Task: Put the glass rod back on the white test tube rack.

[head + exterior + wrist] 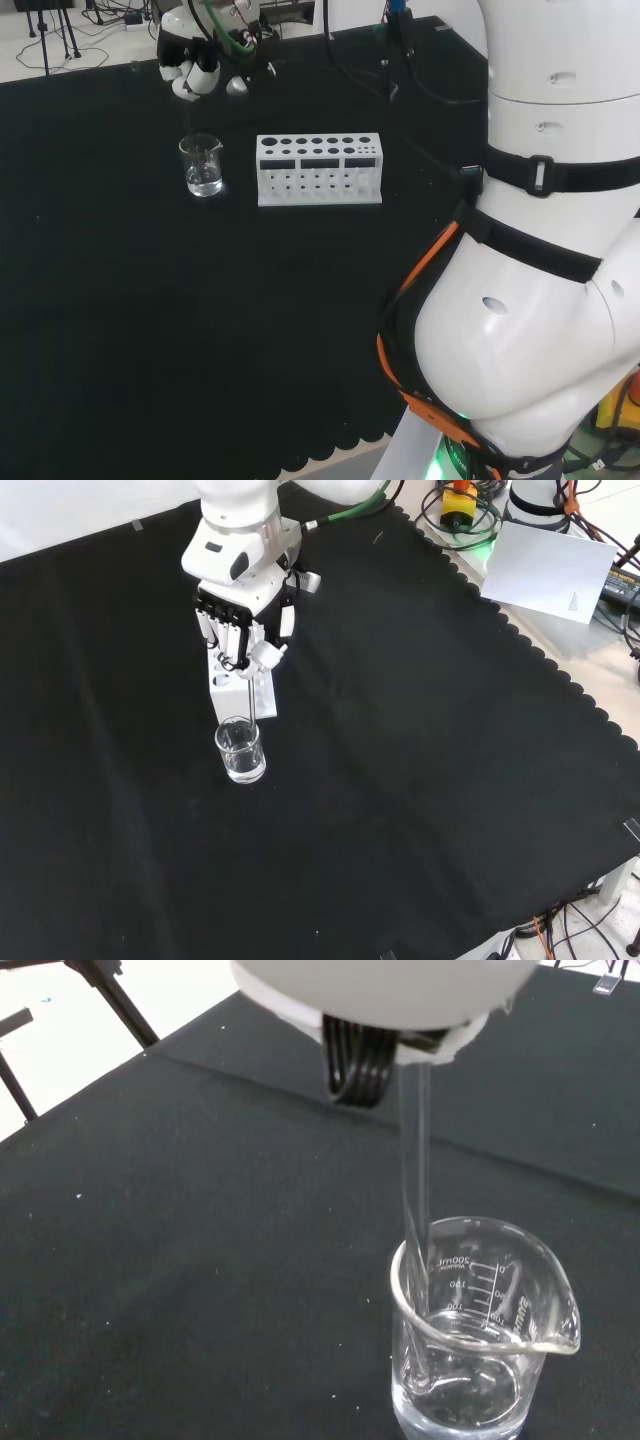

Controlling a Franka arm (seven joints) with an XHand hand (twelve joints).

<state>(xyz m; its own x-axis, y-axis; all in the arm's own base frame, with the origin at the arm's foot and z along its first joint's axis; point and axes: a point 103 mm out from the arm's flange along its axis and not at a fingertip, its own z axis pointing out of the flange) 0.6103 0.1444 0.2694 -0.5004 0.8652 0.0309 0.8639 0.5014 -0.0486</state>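
The hand (243, 630) is seen in the front view above the beaker (241, 750), fingers curled and pinched on the top of the glass rod (251, 695). In the wrist view the rod (415, 1170) runs down from under the palm into the beaker (480, 1330) — its lower end sits inside, below the rim, near the wall on the side away from the spout. A little clear liquid is noted at the bottom; whether the tip touches the base cannot be told. The rod reads approx. upright, with a slight lean.

The white rack (319, 169) stands just beside the beaker (202, 165), to its right in the head view, on the black cloth (150, 330). In the front view the rack (238, 692) lies beyond the beaker, partly hidden under the hand. Its top holes appear unoccupied, as far as can be made out.

Step in hand, as judged: the rod is gripped but not yet lifted clear of the beaker — pick-up stage, transfer not begun.

Next move, as judged: a straight lift is called for until the rod's lower end clears the rim, then a short carry over to the rack, with the rod kept vertical and lined up on one hole before it is lowered. A sideways move made too early would likely catch the rim and tip the beaker. The wet tip may drip over the cloth; no other obstruction is noted between beaker and rack.
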